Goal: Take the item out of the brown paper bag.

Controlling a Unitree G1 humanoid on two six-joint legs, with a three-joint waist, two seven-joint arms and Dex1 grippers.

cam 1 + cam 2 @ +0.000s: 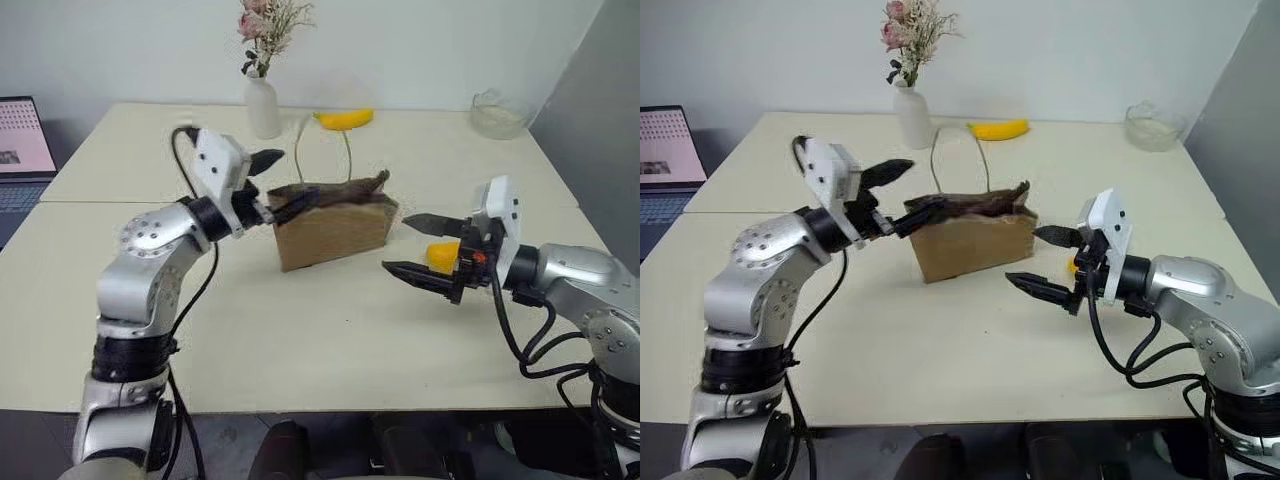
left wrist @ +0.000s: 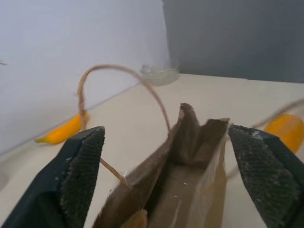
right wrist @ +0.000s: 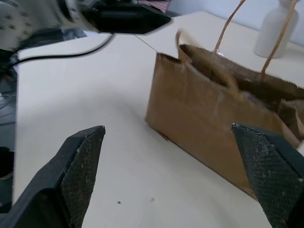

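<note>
**Inspector:** While the brown paper bag (image 1: 333,228) stands upright on the table (image 1: 300,330), where is the item?

**Assistant:** The item (image 1: 443,256), a small yellow-orange lump, lies on the table outside the bag, just beside the bag's end on the robot's right. It sits apart from the bag wall.

**Inspector:** Right gripper?

**Assistant:** The right gripper (image 1: 414,247) is on the same side of the bag, its two black fingers spread wide with nothing between the pads. The item shows behind the gap between those fingers (whether a finger touches it cannot be told). In the right wrist view mostly bare table shows between the fingers, with the bag's creased side above and to the right.

**Inspector:** Left gripper?

**Assistant:** The left gripper (image 1: 282,183) is at the bag's opposite end, by the rim, fingers wide apart and holding nothing. In the left wrist view the bag's open mouth lies between the two pads (image 2: 85,171).

**Inspector:** Bag condition?

**Assistant:** Mouth open, rim crumpled, twine handles (image 1: 300,150) standing up above it.

**Inspector:** Surroundings?

**Assistant:** Beyond the bag, a banana (image 1: 345,119) and a white vase (image 1: 263,107) of dried flowers. Farther past the bag, toward the robot's right, a glass bowl (image 1: 498,115). Well to the bag's left, a laptop (image 1: 22,140).
</note>
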